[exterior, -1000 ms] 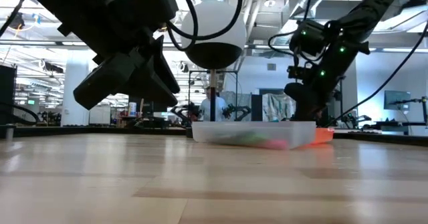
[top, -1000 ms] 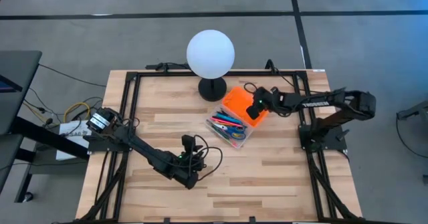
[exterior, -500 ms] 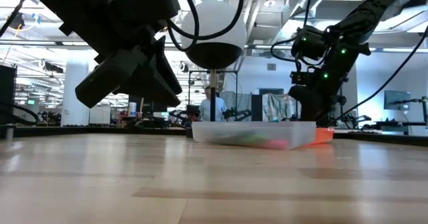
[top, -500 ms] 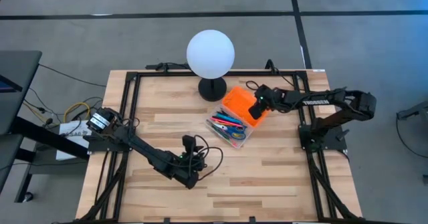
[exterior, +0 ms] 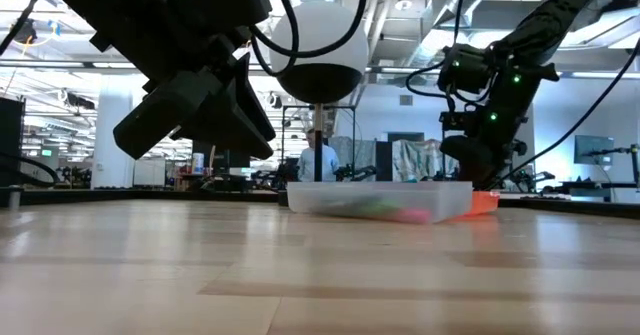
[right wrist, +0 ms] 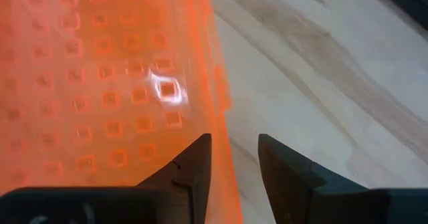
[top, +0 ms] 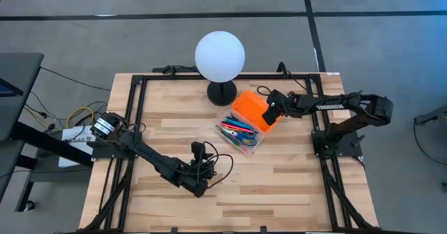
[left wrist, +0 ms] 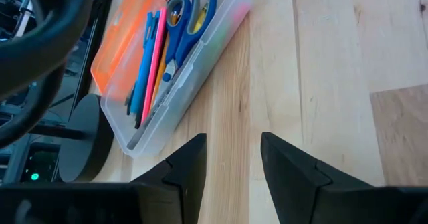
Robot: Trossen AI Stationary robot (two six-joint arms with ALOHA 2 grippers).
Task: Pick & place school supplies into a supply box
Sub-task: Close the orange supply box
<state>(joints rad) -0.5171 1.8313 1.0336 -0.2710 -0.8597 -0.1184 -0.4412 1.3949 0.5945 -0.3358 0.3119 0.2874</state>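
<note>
Nearly done: school supplies (top: 239,130) packed in the supply box (top: 246,119) at centre frame, lid unclosed, right gripper (right wrist: 234,158) spread at its edge, left gripper (left wrist: 233,158) spread, empty.

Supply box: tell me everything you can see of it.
The supply box is a small clear plastic rectangular case with a bright orange dimpled lid swung open beside it. It lies angled on the wooden table by the black lamp base, holding pens and blue-handled scissors. The right claw hangs over the lid's edge.
</note>
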